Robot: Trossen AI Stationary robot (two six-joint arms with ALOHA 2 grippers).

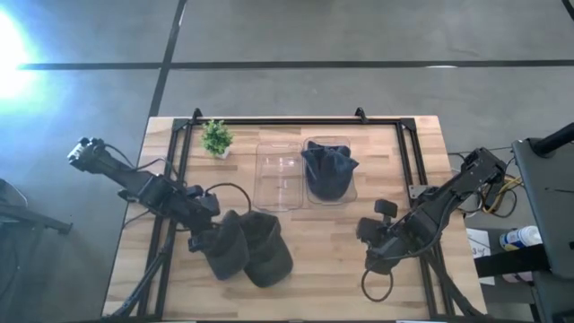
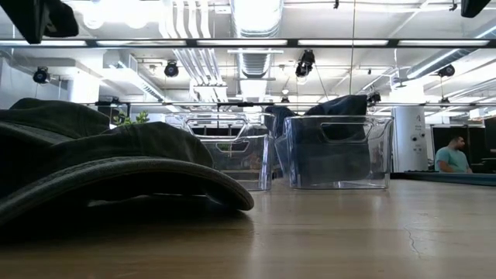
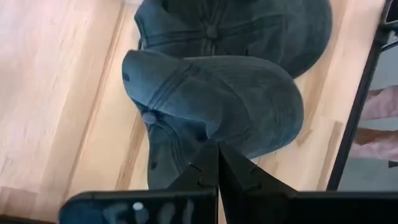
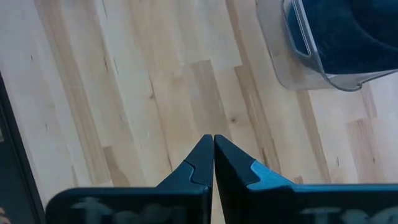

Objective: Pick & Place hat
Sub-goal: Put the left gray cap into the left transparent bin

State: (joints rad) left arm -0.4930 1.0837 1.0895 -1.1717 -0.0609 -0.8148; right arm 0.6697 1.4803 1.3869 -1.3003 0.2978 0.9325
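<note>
Dark blue-grey caps [image 1: 247, 254] lie overlapping on the table's near left part; in the low view the caps [image 2: 116, 167] rest on the wood by their brims. My left gripper [image 3: 217, 148] is shut in the air well above the nearest cap [image 3: 217, 99]. Another dark hat [image 1: 328, 169] sits in the right clear bin [image 1: 351, 193]. My right gripper [image 4: 213, 140] is shut above bare wood, near-right of that bin [image 4: 298, 68]. My left gripper holds nothing between its shut fingers, above the nearest cap's crown [image 3: 210, 134], coming down at a slant from the table's left. Creases show in the cloth. The cap lies on top of another cap [image 3: 155, 155].
An empty clear bin [image 1: 278, 177] stands left of the filled one. A small potted plant [image 1: 216, 138] is at the far left. A black frame [image 1: 296, 121] runs along the far edge and sides. Bare wood lies between the arms. A person [image 2: 449, 155] sits far behind.
</note>
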